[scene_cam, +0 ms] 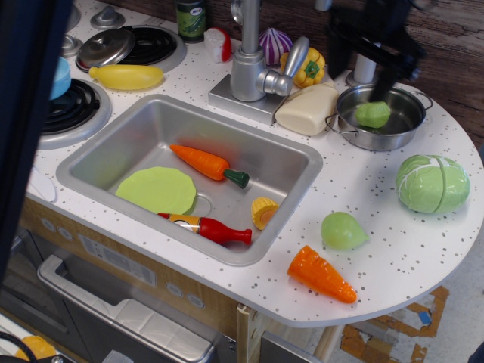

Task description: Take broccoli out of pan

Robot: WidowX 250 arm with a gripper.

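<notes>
My claw (361, 69) hangs dark and blurred above the back rim of the pan (404, 132), at the far right of the counter (378, 204). Its two fingers look spread, one on the left near the pan's rim and one reaching down just behind the broccoli (373, 114), holding nothing. The blur leaves me unsure whether that finger touches it.

The broccoli, a small lumpy light-green lump, sits inside the shiny pan, left of its centre. The pan stands beside a cream bottle (306, 110), with a big cabbage (432, 184) nearer the front edge.

To do this step well, I judge I should centre the claw over the broccoli, keep the fingers wide enough to straddle it, and come straight down without clipping the low steel wall or the wire handles. Then I should close gently on its widest part and lift vertically until it clears the rim.

My arm comes in from the upper back, pointing downward.
</notes>
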